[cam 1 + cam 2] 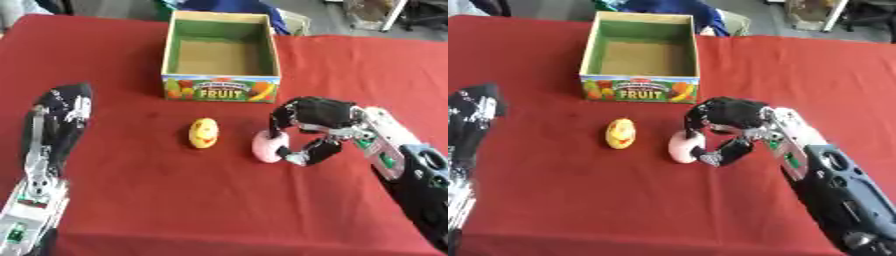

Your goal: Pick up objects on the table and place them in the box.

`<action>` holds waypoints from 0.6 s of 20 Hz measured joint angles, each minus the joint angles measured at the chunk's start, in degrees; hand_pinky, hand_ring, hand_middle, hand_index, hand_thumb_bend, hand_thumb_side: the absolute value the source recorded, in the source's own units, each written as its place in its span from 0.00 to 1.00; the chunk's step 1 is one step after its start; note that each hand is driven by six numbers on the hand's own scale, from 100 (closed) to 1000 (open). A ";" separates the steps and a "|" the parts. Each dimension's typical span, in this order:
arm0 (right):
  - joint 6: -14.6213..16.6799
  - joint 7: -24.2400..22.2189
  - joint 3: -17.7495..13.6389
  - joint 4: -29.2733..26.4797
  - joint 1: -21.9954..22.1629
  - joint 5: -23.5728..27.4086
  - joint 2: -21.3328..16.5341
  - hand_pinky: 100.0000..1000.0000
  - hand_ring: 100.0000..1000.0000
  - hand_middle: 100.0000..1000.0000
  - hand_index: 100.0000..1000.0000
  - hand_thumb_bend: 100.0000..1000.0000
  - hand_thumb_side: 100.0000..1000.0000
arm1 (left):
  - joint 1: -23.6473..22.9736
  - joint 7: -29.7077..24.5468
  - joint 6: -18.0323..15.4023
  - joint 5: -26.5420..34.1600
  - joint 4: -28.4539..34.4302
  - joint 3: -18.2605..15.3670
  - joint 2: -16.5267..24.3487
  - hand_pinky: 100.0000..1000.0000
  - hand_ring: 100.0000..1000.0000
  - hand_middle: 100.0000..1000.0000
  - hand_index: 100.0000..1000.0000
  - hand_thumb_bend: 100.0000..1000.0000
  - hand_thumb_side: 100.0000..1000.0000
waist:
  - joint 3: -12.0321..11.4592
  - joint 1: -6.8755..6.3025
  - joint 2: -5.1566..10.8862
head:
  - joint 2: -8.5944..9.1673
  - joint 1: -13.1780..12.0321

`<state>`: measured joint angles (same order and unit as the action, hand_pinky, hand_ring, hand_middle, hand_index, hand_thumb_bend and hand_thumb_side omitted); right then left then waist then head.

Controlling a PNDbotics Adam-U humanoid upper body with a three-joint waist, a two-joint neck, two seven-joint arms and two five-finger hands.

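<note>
A pale pink rounded object (265, 146) lies on the red tablecloth in front of the box. My right hand (311, 120) reaches in from the right, its fingers and thumb curled around the pink object. A yellow egg-shaped object (203, 133) with red marks stands to its left, untouched. The open cardboard box (222, 88), green inside and printed FRUIT on its front, sits at the back centre with nothing visible in it. My left hand (63, 107) rests at the left edge, fingers bent and holding nothing.
The red tablecloth (175, 190) covers the whole table, with bare cloth in front of the objects. Chairs and clutter stand beyond the far edge behind the box.
</note>
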<state>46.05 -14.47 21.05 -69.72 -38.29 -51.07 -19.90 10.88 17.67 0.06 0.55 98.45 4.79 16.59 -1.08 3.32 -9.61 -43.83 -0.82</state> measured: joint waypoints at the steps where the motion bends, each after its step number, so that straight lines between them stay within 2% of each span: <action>1: 0.04 0.84 -0.07 0.07 0.01 -0.32 0.00 0.61 0.53 0.52 0.09 0.00 0.17 | 0.00 0.00 0.00 0.00 0.00 0.00 0.00 0.58 0.54 0.49 0.61 0.18 0.48 | 0.00 0.00 0.00 | 0.00 0.00; 7: 0.13 3.94 -0.50 -0.23 0.02 -0.50 -0.24 0.61 0.51 0.50 0.08 0.00 0.14 | 0.00 0.00 0.00 0.00 0.00 0.00 0.00 0.58 0.54 0.49 0.61 0.18 0.48 | 0.03 0.01 0.00 | 0.00 -0.01; 12: -0.77 3.42 -1.12 -3.47 -0.64 4.59 -2.27 0.60 0.50 0.49 0.08 0.00 0.12 | -0.01 0.01 0.00 0.00 0.00 0.00 0.00 0.58 0.54 0.49 0.61 0.18 0.48 | 0.31 0.15 0.00 | 0.00 -0.08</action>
<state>45.28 -11.05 19.93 -73.18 -38.92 -46.48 -22.17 10.87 17.67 0.06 0.56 98.45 4.79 16.59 -0.77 3.48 -9.61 -43.83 -0.90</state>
